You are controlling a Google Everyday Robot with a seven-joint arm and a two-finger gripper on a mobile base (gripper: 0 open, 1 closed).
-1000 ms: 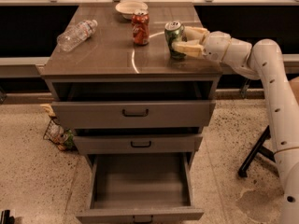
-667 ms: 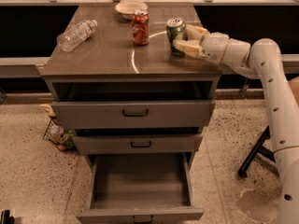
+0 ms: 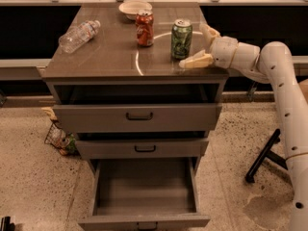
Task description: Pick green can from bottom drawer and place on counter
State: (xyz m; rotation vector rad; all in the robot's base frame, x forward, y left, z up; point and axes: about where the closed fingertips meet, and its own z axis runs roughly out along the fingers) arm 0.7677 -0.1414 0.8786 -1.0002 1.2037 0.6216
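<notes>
The green can (image 3: 181, 39) stands upright on the counter (image 3: 110, 57), right of its middle. My gripper (image 3: 198, 47) is open just to the right of the can, near the counter's right edge. Its two pale fingers (image 3: 196, 61) are spread and apart from the can. The bottom drawer (image 3: 144, 191) is pulled open and its grey interior holds nothing.
A red soda can (image 3: 144, 28) stands left of the green can. A white bowl (image 3: 135, 7) sits at the back of the counter. A clear plastic bottle (image 3: 78, 35) lies on the left. The two upper drawers (image 3: 138, 115) are slightly open. A wire basket (image 3: 60, 137) sits on the floor at the left.
My gripper has let go of the green can and drawn back to the right. The can stays standing on the counter.
</notes>
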